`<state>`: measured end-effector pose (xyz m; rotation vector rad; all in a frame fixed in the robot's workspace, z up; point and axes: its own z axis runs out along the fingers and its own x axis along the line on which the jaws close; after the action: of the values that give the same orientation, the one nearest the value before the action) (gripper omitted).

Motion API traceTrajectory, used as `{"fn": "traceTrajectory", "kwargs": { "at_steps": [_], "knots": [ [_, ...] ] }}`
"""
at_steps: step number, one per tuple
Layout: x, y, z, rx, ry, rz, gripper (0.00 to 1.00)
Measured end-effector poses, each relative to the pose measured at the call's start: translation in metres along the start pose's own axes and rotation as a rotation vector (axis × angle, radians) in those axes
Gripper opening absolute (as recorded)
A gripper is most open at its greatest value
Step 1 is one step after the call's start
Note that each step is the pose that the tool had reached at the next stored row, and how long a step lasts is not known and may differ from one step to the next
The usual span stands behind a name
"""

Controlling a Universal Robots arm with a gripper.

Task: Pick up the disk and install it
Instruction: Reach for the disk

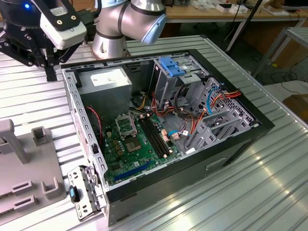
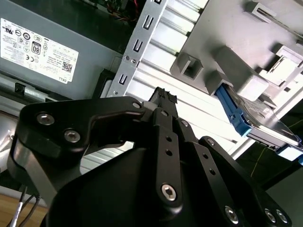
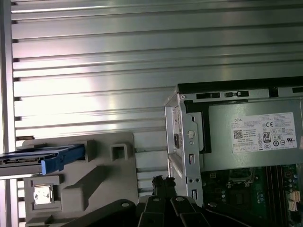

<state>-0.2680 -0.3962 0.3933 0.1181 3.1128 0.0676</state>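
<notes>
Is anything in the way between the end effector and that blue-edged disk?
Nothing visible blocks it. In the first wrist view the end effector sits beside the computer case corner, and the disk lies exposed in its grey holder; just the holder's low raised blocks lie between them.

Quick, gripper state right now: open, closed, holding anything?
Gripper: closed, holding nothing; the disk sits apart from it on the grey fixture.

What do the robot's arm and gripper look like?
The arm is silver metal tubing with a pale blue joint cap. The gripper is black, built of link plates with silver screws. A white box with a black face sits at the wrist.
</notes>
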Motion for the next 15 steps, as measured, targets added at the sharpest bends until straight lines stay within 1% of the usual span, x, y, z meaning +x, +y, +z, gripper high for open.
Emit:
{"fn": "traceTrajectory", "kwargs": {
  "at_steps": [4,9,15],
  "knots": [
    [0.0099,-0.0008,-0.0002,-0.0001,0.0001,0.0,0.11],
    [0.0189,-0.0014,-0.0005,0.0001,0.0003,0.0,0.11],
    [0.0322,-0.0024,-0.0008,-0.0001,0.0003,0.0,0.11]
  ]
}}
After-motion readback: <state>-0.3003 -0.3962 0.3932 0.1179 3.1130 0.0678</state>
